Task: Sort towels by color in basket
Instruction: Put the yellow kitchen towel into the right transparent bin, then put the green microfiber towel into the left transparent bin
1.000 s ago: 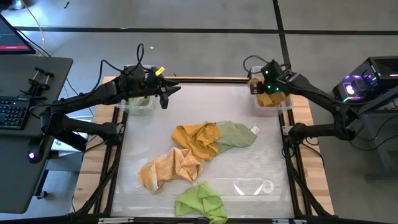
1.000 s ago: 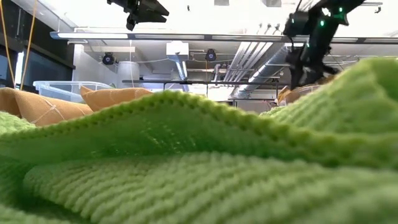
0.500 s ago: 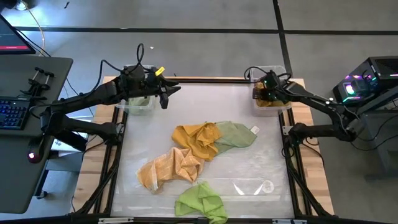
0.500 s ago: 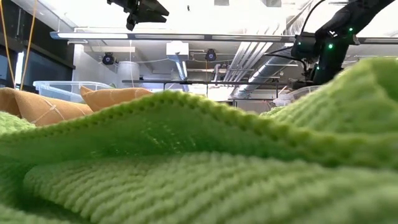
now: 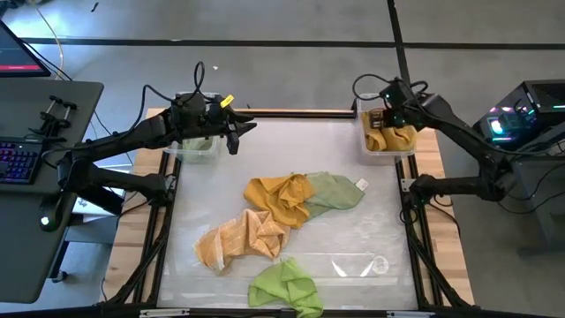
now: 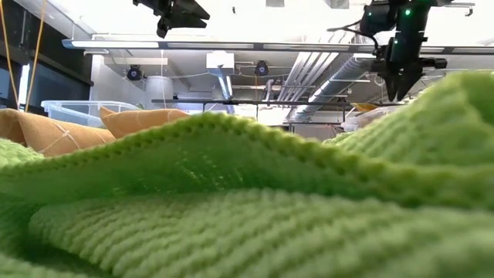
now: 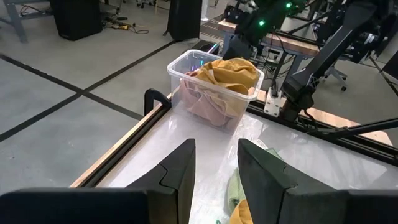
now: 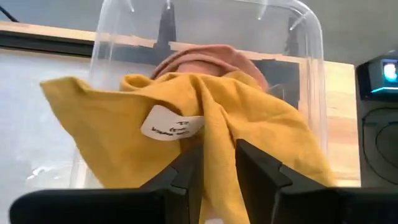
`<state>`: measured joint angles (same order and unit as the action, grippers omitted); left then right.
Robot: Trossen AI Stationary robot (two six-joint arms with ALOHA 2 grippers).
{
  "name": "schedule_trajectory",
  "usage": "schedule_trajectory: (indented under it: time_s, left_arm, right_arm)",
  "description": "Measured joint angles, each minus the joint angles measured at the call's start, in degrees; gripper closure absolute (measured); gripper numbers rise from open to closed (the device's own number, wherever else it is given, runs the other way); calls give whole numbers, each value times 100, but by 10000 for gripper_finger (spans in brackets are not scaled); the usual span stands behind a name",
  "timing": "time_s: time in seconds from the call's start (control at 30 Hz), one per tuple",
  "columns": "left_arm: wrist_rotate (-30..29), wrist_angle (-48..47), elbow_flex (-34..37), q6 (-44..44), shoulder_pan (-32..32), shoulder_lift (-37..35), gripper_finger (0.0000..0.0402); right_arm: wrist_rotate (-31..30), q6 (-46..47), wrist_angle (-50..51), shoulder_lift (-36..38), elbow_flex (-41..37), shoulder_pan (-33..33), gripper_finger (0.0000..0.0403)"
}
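Several towels lie mid-table: a mustard yellow one (image 5: 275,199), a pale sage one (image 5: 337,190), a light orange-tan one (image 5: 240,238) and, at the near edge, a lime green one (image 5: 287,287) that fills the low view's foreground (image 6: 231,201). The clear bin at the far right (image 5: 364,148) holds a mustard towel (image 8: 186,106) draped over its rim on top of a pink one (image 8: 205,59). My right gripper (image 5: 386,117) hovers above this bin, pointing down, fingers slightly apart and empty (image 8: 217,152). My left gripper (image 5: 237,134) waits open (image 7: 216,149) beside the far-left bin (image 5: 196,146).
The far-left bin holds something green. A wooden rail (image 5: 291,112) borders the table's far edge between the two bins. A desk with a keyboard (image 5: 22,159) stands off the table's left side, and other equipment (image 5: 521,115) off its right.
My right gripper went down into the far-right bin, then came up again above it and tipped to point more steeply down. The mustard towel it brought stays in the bin, draped over the pink one.
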<state>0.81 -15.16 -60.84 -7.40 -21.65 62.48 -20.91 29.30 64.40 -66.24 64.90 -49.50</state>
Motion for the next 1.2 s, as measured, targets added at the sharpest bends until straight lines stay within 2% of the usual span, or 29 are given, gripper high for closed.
schedule_trajectory:
  time_s: [0.17,0.33,0.5,0.67,0.83,0.93,1.1,1.2]
  left_arm:
    - [1,-1,0,2,0,0,296]
    - [1,-2,0,2,0,0,296]
    - [1,-2,0,0,2,0,296]
    - [1,-2,0,3,0,0,296]
    - [1,-2,0,5,0,0,296]
    - [2,-29,0,7,1,0,296]
    - [1,-211,0,9,40,0,296]
    - [1,-369,0,13,106,0,296]
  right_arm:
    - [-602,-94,253,-121,-430,20,328]
    - [-739,-218,-325,-287,-1168,-3,340]
    - [-927,-217,-633,-391,-1528,37,346]
    - [-995,-264,-576,-385,-1500,37,345]
    - [-991,-237,-164,-358,-1080,37,344]
    - [-885,-237,-14,-199,-854,35,328]
    - [-783,-365,42,302,-365,37,271]
    - [-136,-464,-89,653,-79,40,241]
